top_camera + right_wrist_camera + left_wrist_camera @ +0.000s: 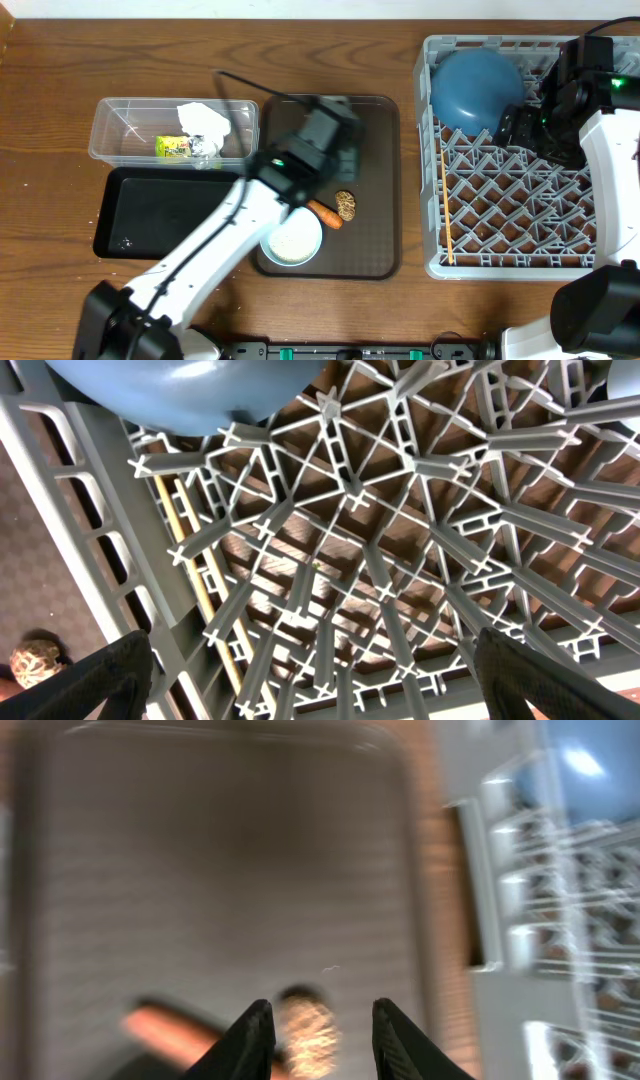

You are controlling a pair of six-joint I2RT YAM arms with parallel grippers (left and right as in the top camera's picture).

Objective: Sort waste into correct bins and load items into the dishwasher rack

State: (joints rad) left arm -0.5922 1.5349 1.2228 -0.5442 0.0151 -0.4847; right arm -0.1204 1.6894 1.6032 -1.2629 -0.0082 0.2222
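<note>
My left gripper hangs open over the dark brown serving tray. In the blurred left wrist view its open fingers frame the brown lumpy food piece, with the carrot to its left. Overhead, the food piece, carrot and white bowl of rice sit on that tray. The napkin and wrapper lie in the clear tub. My right gripper is open and empty above the grey rack, which holds the blue bowl and chopsticks. The cups are out of view.
The black tray lies in front of the clear tub, with nothing in it. The rack's upright pegs fill the right wrist view below my gripper, with the blue bowl at the top and the chopsticks along the left wall.
</note>
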